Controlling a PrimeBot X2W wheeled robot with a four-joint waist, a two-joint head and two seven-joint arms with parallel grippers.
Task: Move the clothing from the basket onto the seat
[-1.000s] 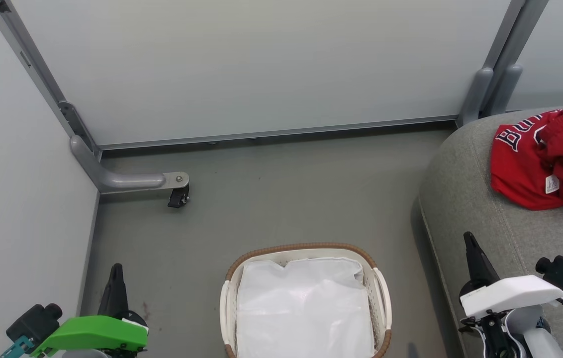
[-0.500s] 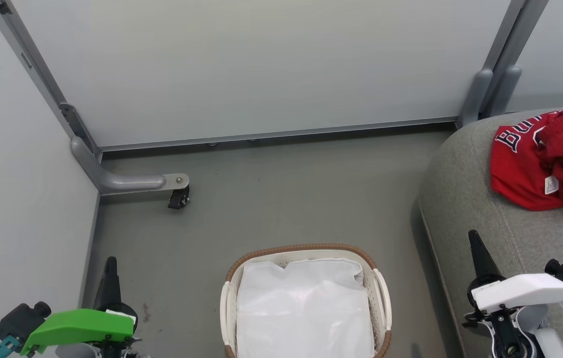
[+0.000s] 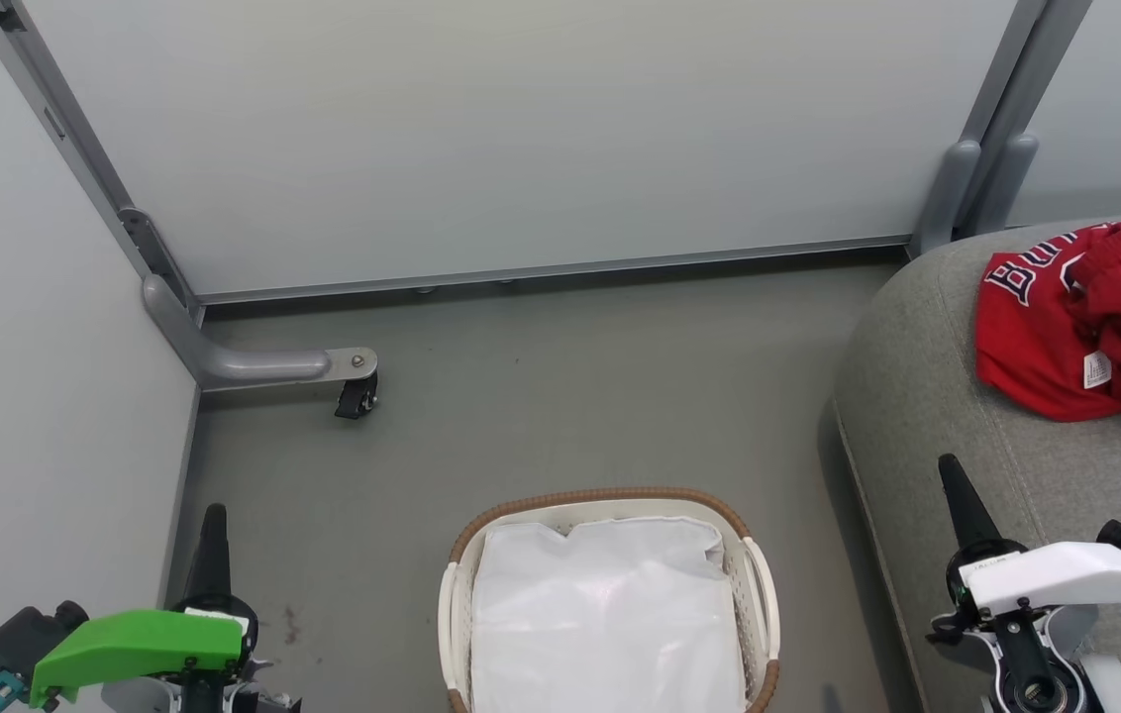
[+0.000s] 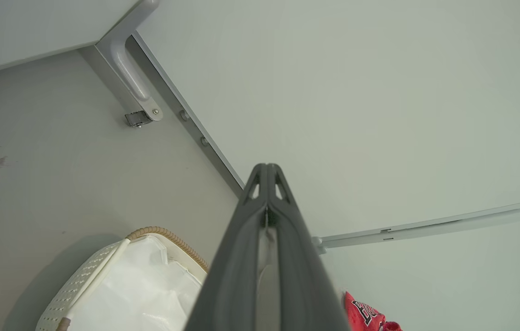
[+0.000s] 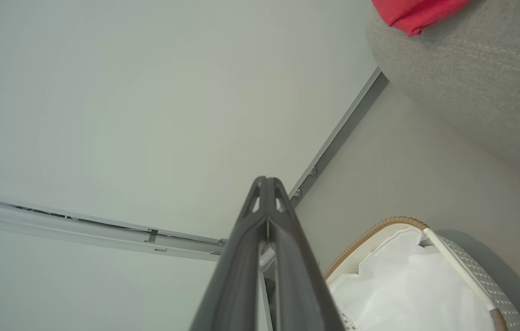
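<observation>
Head view: we are looking down into the basket (image 3: 608, 493), which is holding a white liner (image 3: 605, 614) and no red cloth. The clothing (image 3: 1080, 317) is lying on the seat (image 3: 917, 416), so we are judging the job done. Our left gripper (image 3: 214, 520) and right gripper (image 3: 949, 473) are resting either side, fingers pressed together, carrying nothing.

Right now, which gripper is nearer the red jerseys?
Right. In the head view the right gripper shows against the seat, just below the clothing; the left gripper is left of the basket, by the left wall.
</observation>
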